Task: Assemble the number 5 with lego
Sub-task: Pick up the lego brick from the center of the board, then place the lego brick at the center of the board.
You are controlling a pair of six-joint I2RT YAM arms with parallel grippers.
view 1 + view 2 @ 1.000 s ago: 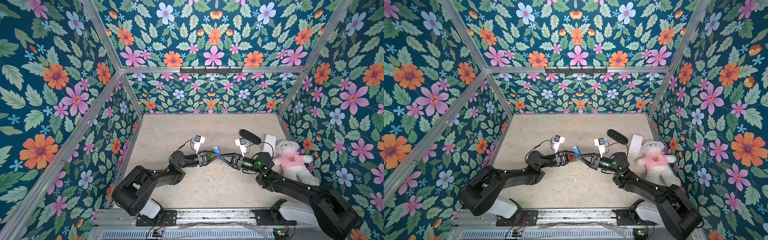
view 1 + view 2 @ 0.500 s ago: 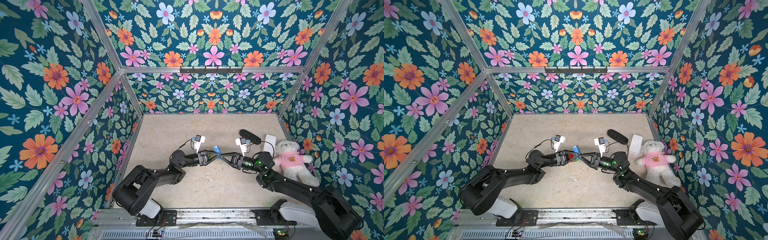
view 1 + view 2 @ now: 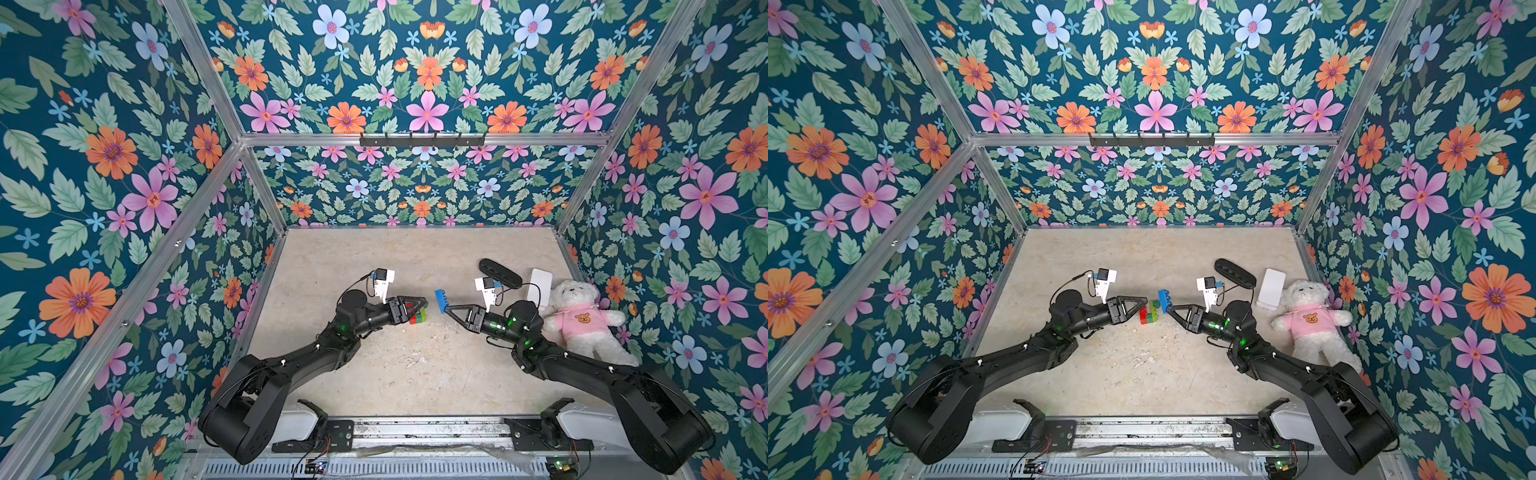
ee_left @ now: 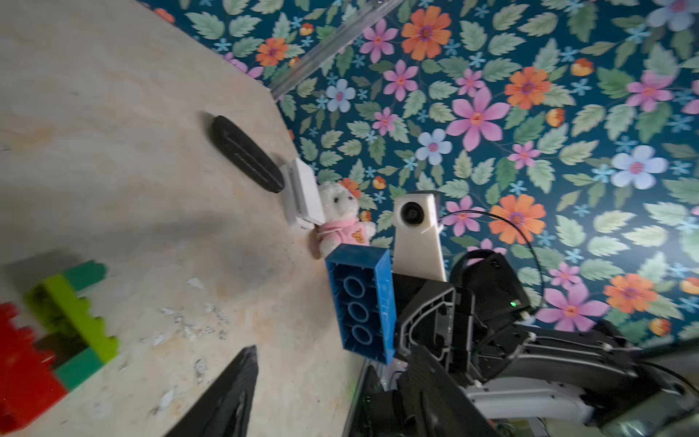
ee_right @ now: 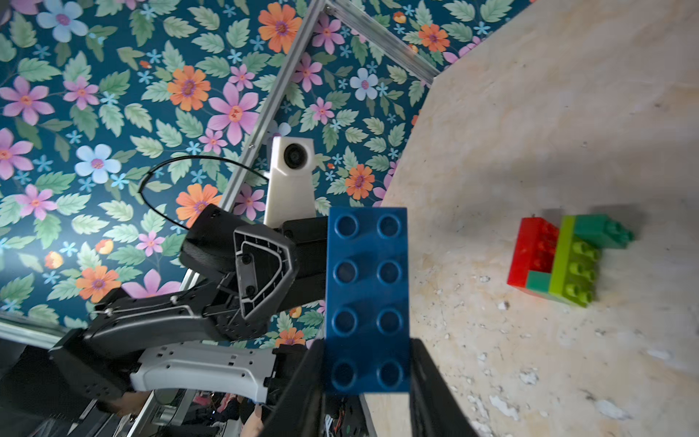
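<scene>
A joined lego block of red, lime-green and dark green bricks [image 3: 418, 316] [image 3: 1149, 313] lies on the table; the wrist views show the block [image 4: 72, 325] [image 5: 559, 261] resting there. My left gripper [image 3: 420, 306] [image 3: 1142, 305] [image 4: 329, 397] stands open beside the block, with nothing between its fingers. My right gripper [image 3: 447, 309] [image 3: 1169, 309] [image 5: 367, 382] is shut on one end of a blue brick [image 3: 440, 300] [image 3: 1165, 299] [image 4: 361, 306] [image 5: 367, 299], held above the table just right of the block. The number 5 is not in view as one piece.
A black oblong case [image 3: 500, 273] lies at the back right, with a white box [image 3: 539, 286] and a white teddy bear in a pink shirt [image 3: 582, 320] next to it, close to my right arm. Flowered walls close in three sides.
My left gripper has opened and let go of the blue brick. The right gripper still holds the blue brick in about the same place.
</scene>
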